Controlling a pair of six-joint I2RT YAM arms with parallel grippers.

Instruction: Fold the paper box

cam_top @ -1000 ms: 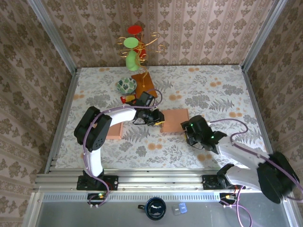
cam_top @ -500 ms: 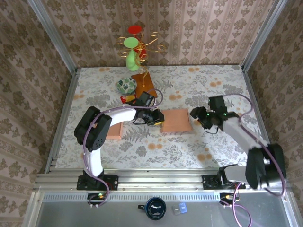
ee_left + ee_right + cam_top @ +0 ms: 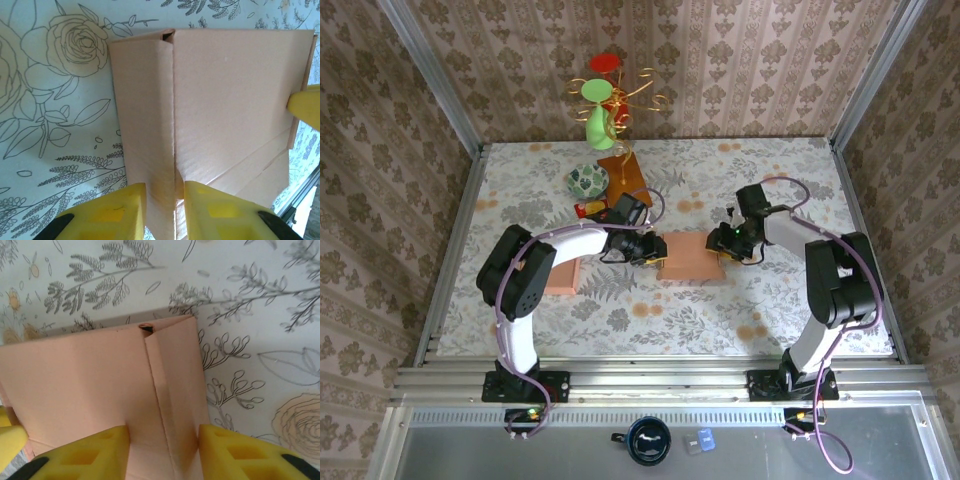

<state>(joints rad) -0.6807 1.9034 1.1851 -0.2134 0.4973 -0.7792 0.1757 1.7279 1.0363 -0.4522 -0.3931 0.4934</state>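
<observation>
Paper box [image 3: 690, 257] lies flat between both pincers. Left pincer [image 3: 165, 192] pinches the folded side flap [image 3: 142, 115], apparently to hold the crease. Right pincer [image 3: 165, 437] straddles the opposite flap [image 3: 175, 370]; whether it grips cannot be told.

2 arms [image 3: 575, 240], 2 paper boxes [image 3: 688, 257], 1 bowl [image 3: 587, 180], 1 vase [image 3: 599, 127]

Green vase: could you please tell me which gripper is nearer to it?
Left. The left gripper is at the box's left edge, nearer the vase; the right gripper is at its right edge, farther off.
</observation>
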